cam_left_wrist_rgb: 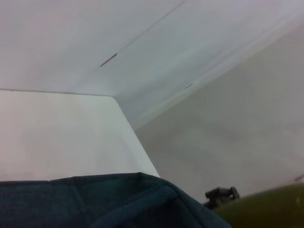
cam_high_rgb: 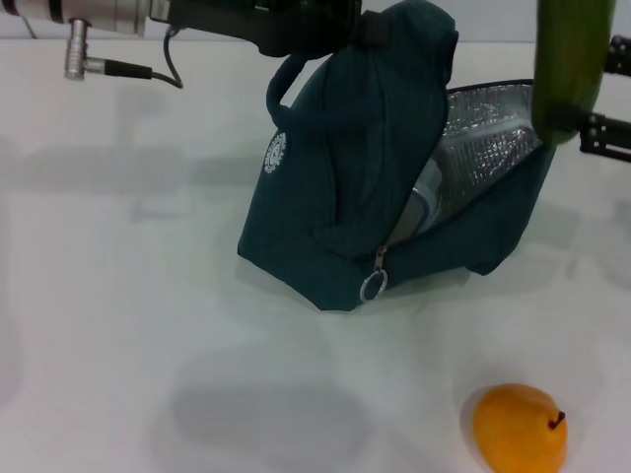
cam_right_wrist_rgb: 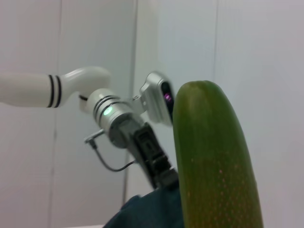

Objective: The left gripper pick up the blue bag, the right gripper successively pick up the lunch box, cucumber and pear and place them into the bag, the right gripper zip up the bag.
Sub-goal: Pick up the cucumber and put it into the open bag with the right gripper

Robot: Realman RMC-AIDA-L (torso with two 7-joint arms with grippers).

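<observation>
The blue bag (cam_high_rgb: pixel 345 197) sits at the centre of the head view, its base on the white surface (cam_high_rgb: pixel 118 325) and its top hauled upward by my left pincer (cam_high_rgb: pixel 370 25), which is clamped on the fabric near the upper middle of the frame. I hold it that way so the mouth gapes toward the right and the silver lining (cam_high_rgb: pixel 483 138) faces the incoming load. My left arm reaches in level from the upper left, cable trailing below it. Inside the opening, the lunch box (cam_high_rgb: pixel 424 202) shows as a pale rounded edge, so I judge the first item is in. The zip pull (cam_high_rgb: pixel 374 286) hangs at the lower front, undone. At the upper right, the cucumber (cam_high_rgb: pixel 570 69) hangs nearly upright over the bag's open side; my right pincer (cam_high_rgb: pixel 592 123) grips it near its lower part, poised above for lowering in. The pear (cam_high_rgb: pixel 520 429) waits at the lower right, well apart from the bag.
</observation>
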